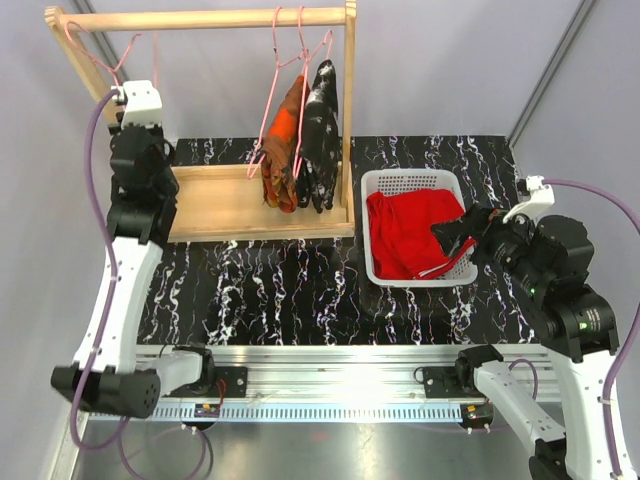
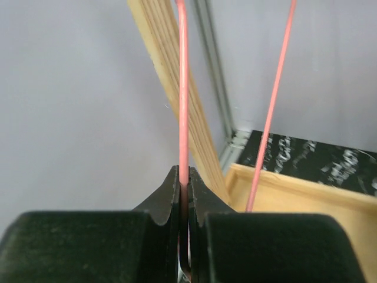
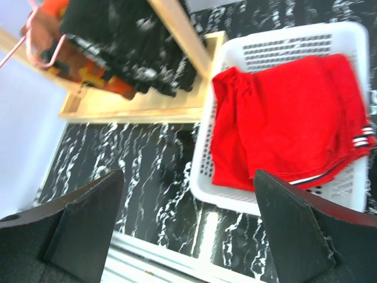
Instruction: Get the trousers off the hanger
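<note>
The red trousers (image 1: 408, 232) lie in a white basket (image 1: 412, 180); they also show in the right wrist view (image 3: 283, 118). The orange-brown patterned trousers (image 1: 282, 145) and the black trousers with white splashes (image 1: 322, 130) hang on pink hangers (image 1: 300, 40) from the wooden rail (image 1: 200, 18). My left gripper (image 1: 135, 100) is up at the rail's left end, shut on the wire of an empty pink hanger (image 2: 183, 88). My right gripper (image 1: 455, 235) is open and empty over the basket's right side, with its fingers (image 3: 82, 218) wide apart.
The wooden rack's base tray (image 1: 230, 205) stands at the back left on the black marbled table (image 1: 280, 290). A rack post (image 2: 177, 82) is close behind the left gripper. The basket's rim (image 3: 203, 147) is just beyond the right gripper.
</note>
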### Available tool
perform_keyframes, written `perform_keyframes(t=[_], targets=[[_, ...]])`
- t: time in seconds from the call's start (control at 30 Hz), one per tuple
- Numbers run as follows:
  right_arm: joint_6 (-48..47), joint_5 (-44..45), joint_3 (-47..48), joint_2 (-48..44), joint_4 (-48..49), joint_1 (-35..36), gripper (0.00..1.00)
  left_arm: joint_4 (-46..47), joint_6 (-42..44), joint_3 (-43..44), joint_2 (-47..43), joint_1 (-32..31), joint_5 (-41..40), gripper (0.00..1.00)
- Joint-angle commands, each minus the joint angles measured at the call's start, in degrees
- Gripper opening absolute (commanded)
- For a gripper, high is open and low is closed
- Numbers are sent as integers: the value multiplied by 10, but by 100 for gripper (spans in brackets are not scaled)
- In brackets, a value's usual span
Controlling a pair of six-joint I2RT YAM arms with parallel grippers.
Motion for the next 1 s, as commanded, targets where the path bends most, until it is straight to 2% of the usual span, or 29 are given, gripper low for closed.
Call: perform_keyframes(t=[0.0, 0.07, 0.23, 0.3, 0.37, 0.6, 0.87, 0.97], targets=[[4, -65, -8, -18, 11, 0, 99, 178, 69, 13, 38, 25, -13, 0], [4, -79, -21, -22, 15, 0, 99, 247, 99, 14, 70, 33, -1, 0], [-3, -92, -37, -23, 14, 0, 99, 304, 130, 38, 143, 55, 3, 0], [-3, -99, -38, -21, 15, 0, 100, 278, 97, 71, 170, 71, 43, 0], [-4, -110, -39, -18, 12, 0, 99, 214, 68, 102, 202, 80, 68, 0], [-8, -111, -43, -25, 11, 0, 100, 188, 71, 128, 238, 98, 100, 0], [-2, -118, -51, -16, 30, 0, 99, 146, 18, 89, 231, 101, 116, 0], [-7, -104, -46, -14, 25, 0, 99, 132, -4, 88, 225, 102, 115, 7]])
